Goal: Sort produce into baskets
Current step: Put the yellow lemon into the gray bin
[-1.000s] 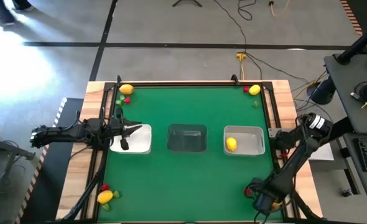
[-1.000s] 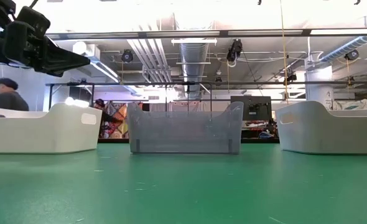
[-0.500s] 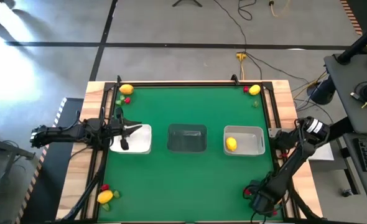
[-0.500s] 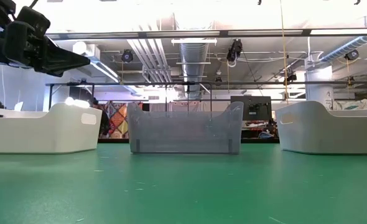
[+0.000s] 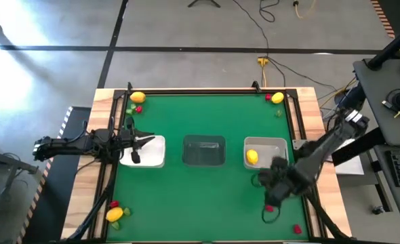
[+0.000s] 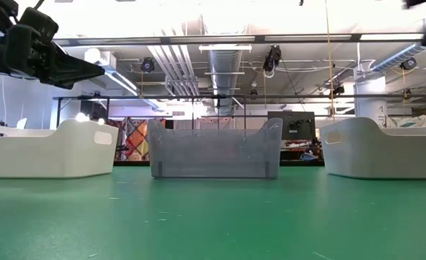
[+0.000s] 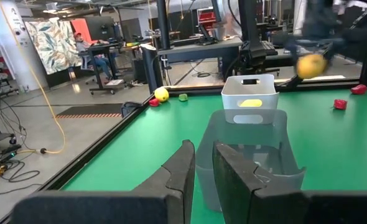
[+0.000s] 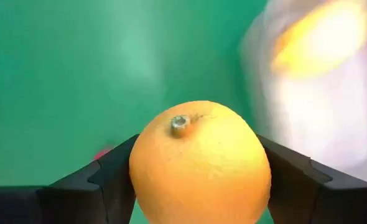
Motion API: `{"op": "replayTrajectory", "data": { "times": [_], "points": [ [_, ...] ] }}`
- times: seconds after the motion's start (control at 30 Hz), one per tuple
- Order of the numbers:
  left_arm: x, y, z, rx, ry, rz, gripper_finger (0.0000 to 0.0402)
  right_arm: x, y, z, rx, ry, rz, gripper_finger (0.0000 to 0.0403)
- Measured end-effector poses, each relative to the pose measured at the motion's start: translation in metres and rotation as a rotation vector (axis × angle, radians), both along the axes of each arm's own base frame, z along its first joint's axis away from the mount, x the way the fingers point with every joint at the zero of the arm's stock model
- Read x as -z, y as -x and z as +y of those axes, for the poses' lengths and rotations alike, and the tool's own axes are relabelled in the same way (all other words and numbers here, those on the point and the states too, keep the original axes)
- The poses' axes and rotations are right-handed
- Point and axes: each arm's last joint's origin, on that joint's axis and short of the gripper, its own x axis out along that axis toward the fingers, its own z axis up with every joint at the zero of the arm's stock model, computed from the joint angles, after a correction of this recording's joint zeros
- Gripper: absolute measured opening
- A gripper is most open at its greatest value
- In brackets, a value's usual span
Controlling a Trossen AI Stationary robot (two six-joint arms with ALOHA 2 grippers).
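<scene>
Your green felt tabletop (image 5: 207,186) fronts an open workshop; the right gripper (image 8: 199,180) clamps a round orange fruit (image 8: 200,163), the left gripper (image 7: 199,163) pinched empty.

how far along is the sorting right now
Early. Done: one yellow fruit lies in the pale basket. In hand: the right gripper holds an orange fruit near it. Left: corner clusters, like the far-left fruit; the clear basket looks empty. The left gripper waits shut over the white basket.
</scene>
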Motion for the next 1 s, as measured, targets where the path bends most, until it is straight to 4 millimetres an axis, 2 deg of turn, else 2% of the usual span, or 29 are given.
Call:
{"op": "replayTrajectory", "data": {
  "times": [0.1,0.23,0.4,0.6,0.83,0.9,1.0],
  "points": [
    [0.0,0.0,0.0,0.0,0.0,0.0,0.0042,0.003,-0.008,-0.031,0.007,0.105,-0.035,0.0267],
    [0.0,0.0,0.0,0.0,0.0,0.0,0.0042,0.017,-0.016,-0.067,0.01,0.251,-0.022,0.0269],
    [0.0,0.0,0.0,0.0,0.0,0.0,0.0042,0.031,-0.026,-0.1,0.044,0.344,-0.027,0.0267],
    [0.0,0.0,0.0,0.0,0.0,0.0,0.0042,0.04,-0.028,-0.115,0.076,0.333,-0.043,0.0296],
    [0.0,0.0,0.0,0.0,0.0,0.0,0.0042,0.039,-0.032,-0.117,0.068,0.316,-0.08,0.0337],
    [0.0,0.0,0.0,0.0,0.0,0.0,0.0042,0.032,-0.032,-0.117,0.059,0.317,-0.074,0.0345],
    [0.0,0.0,0.0,0.0,0.0,0.0,0.0042,0.004,-0.033,-0.117,0.067,0.324,-0.109,0.0353]
  ]
}}
